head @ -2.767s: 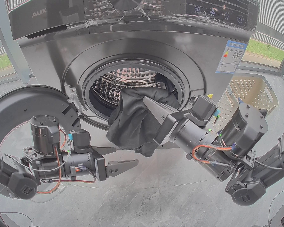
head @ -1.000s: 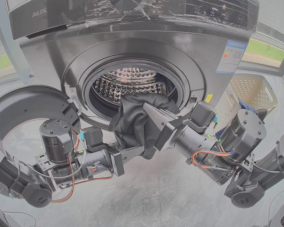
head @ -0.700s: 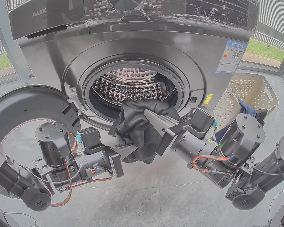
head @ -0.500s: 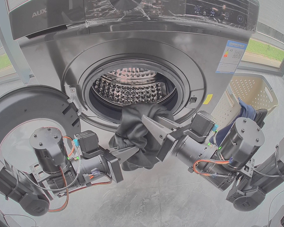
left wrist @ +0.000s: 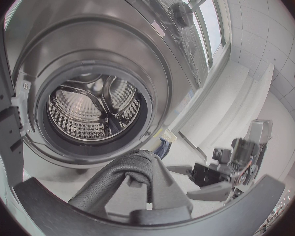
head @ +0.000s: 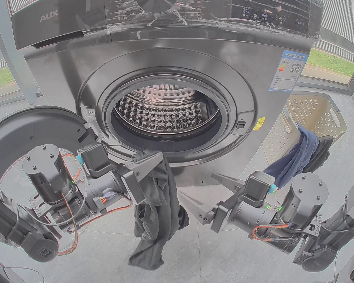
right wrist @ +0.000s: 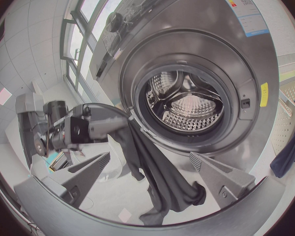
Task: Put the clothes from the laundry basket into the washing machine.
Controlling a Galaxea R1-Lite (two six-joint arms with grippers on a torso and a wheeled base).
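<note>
A dark grey garment (head: pixel 155 213) hangs from my left gripper (head: pixel 155 158), which is shut on its top edge just below the rim of the washing machine's open drum (head: pixel 165 111). In the left wrist view the fingers of this gripper (left wrist: pixel 144 163) pinch the garment (left wrist: pixel 134 166) in front of the drum (left wrist: pixel 91 105). My right gripper (head: pixel 196 187) is open and holds nothing, low and to the right of the hanging cloth. From the right wrist, that gripper (right wrist: pixel 150 163) spreads wide, the garment (right wrist: pixel 157 174) dangling between its fingers, close to one of them.
The round machine door (head: pixel 27 130) stands open on the left, behind my left arm. A beige laundry basket (head: pixel 322 111) leans by the machine's right side, with a blue cloth (head: pixel 299 156) and a dark one (head: pixel 322 150) draped over its rim. Grey floor lies below.
My right gripper let go of the garment and drew back down and right. My left gripper shut on it and rose toward the door rim, so the garment left the drum mouth and hangs.
</note>
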